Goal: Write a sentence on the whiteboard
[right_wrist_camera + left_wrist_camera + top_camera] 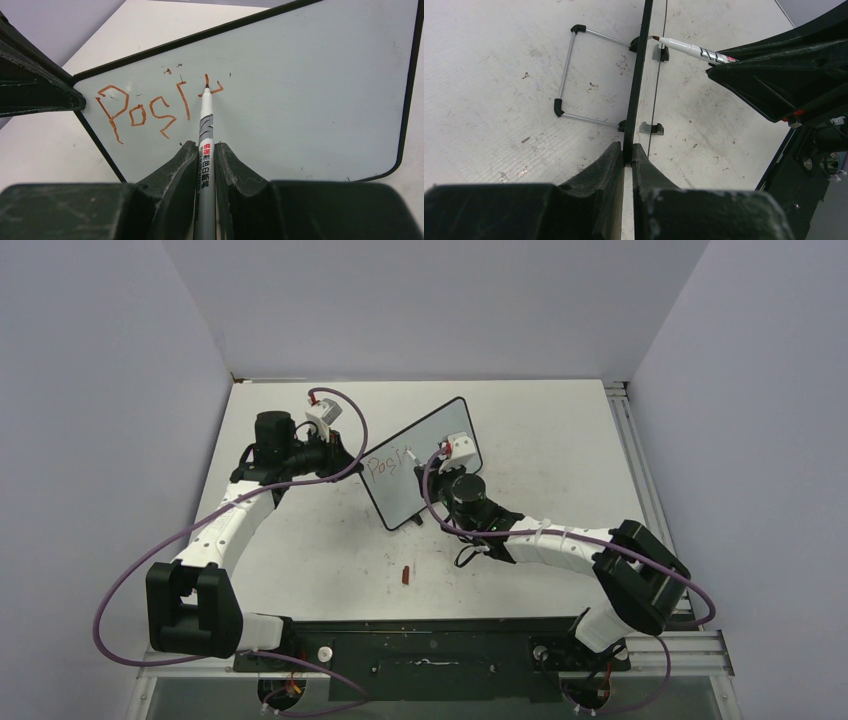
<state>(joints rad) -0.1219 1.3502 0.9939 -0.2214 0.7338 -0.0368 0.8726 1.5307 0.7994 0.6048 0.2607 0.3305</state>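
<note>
The board (420,465) stands on its long edge in the far middle of the table (560,440), turned at an angle so its face looks toward the near right corner. In the left wrist view it is seen edge-on (638,90), with a wire stand (566,75) reaching out behind it and resting on the table. The left gripper (628,150) has its fingers pressed on the board's left edge, the black frame pinched between them. The right gripper (205,150) is clamped on a marker (205,130), its barrel running up between the fingers and its tip touching the board's face. The writing (150,110) is reddish-orange, sits in the upper left part of the face and slants upward to the right. It reads "Posi", followed by a small crossed stroke right at the marker tip. The rest of the face (310,100) is bare apart from a few tiny specks. On the table between the board and the near edge, well apart from both, lies a small red piece (405,575); what it is cannot be told.
</note>
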